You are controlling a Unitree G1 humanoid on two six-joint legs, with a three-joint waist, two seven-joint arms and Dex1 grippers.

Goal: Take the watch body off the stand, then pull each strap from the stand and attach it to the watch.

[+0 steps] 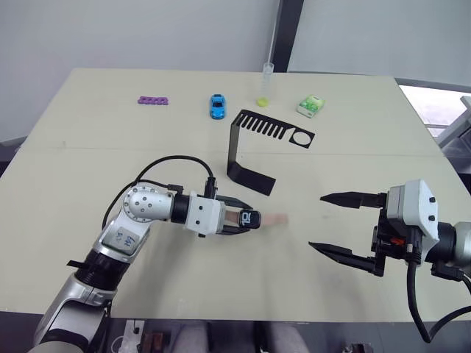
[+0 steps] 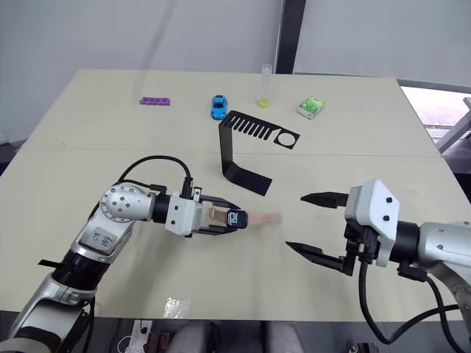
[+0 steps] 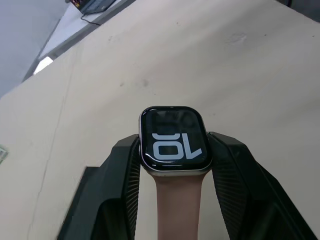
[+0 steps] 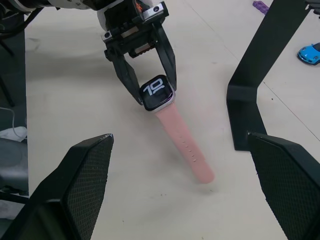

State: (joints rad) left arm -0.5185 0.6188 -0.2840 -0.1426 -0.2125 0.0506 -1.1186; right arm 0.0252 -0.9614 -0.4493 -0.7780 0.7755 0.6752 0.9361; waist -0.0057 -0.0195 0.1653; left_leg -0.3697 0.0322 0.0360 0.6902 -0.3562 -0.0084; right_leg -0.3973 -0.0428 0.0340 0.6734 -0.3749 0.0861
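My left end effector [image 1: 246, 219]: fingers pinching the watch body [image 1: 251, 218] by its sides, in front of the stand [image 1: 254, 151], near its base. One pinkish strap [image 4: 182, 145] joins the watch body and hangs in the air beyond it; another [image 3: 176, 207] runs back between the fingers. My right end effector [image 1: 340, 226]: fingers spread wide, gripping nothing, well right of the stand. Behind the stand: blue toy car [image 1: 217, 106], green-white packet [image 1: 310, 106].
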